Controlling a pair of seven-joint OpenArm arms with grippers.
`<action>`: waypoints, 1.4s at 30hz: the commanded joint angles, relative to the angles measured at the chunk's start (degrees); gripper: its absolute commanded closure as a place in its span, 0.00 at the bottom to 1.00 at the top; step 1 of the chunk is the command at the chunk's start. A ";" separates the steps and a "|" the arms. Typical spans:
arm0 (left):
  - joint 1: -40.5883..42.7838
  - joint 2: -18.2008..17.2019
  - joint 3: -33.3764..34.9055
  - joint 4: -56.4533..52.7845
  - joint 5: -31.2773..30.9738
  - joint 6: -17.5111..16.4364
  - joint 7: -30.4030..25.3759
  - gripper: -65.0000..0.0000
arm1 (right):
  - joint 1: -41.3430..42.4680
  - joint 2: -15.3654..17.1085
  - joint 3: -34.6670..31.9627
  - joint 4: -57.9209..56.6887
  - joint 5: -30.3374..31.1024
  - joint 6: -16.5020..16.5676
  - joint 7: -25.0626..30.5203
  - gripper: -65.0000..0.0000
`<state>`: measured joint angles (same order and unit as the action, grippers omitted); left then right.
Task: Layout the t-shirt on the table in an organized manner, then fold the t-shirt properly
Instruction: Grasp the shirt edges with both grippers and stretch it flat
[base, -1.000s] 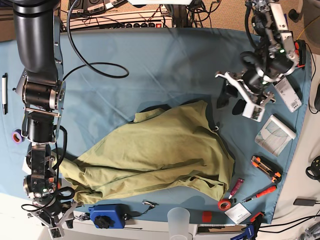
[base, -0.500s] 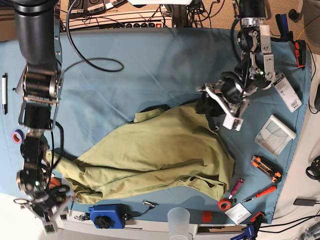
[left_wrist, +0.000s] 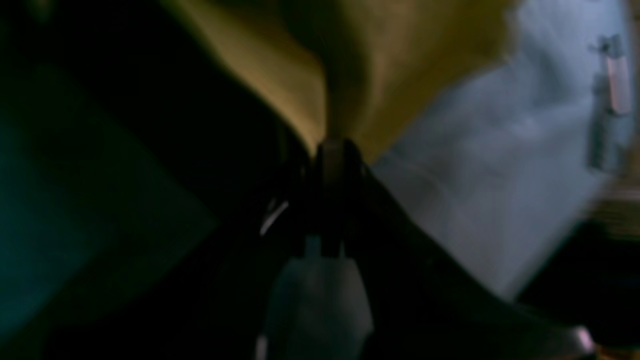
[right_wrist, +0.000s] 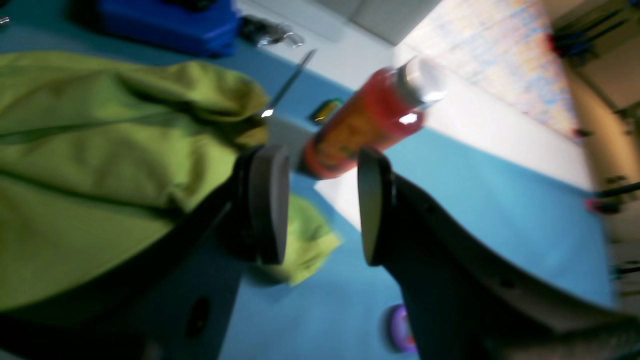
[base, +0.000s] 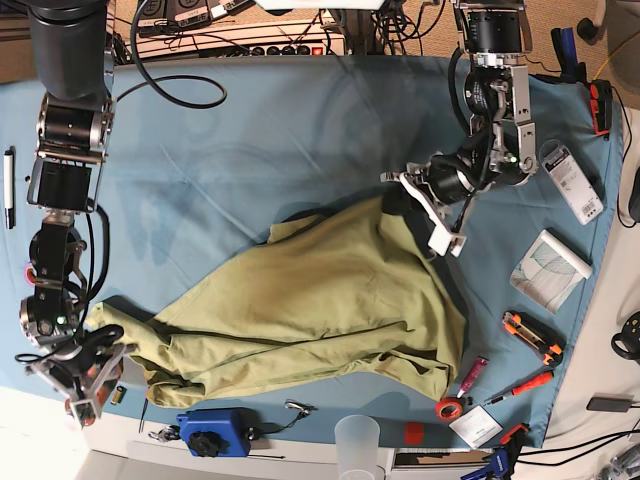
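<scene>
The olive t-shirt (base: 320, 305) lies crumpled on the table (base: 260, 130). The left gripper (left_wrist: 332, 150) is clamped on its upper corner. The right gripper (right_wrist: 317, 205) gapes apart beside its lower-left edge, empty.

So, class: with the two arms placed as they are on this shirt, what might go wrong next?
The left gripper seems to pinch only a thin fold of the t-shirt, so it may slip free. The right gripper has open jaws beside an orange bottle, which it might knock. Dragged cloth could sweep the red tape roll.
</scene>
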<state>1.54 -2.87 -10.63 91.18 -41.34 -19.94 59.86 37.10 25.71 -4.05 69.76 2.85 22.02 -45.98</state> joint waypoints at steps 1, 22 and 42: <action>-0.87 0.37 -0.07 1.81 -2.73 -0.94 1.18 1.00 | 1.18 1.62 0.48 0.96 1.16 -0.17 -0.44 0.64; 13.22 -6.23 -21.94 37.46 -1.01 -1.11 1.70 1.00 | -23.61 5.03 2.84 1.57 34.62 17.98 -11.10 0.64; 13.25 -7.48 -24.06 37.31 1.44 -3.89 2.27 1.00 | -22.47 -7.91 5.77 1.57 3.15 2.29 2.54 0.64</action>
<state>15.20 -9.87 -34.52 127.59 -39.29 -23.66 63.44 13.58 16.82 1.48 71.02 8.58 25.45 -41.78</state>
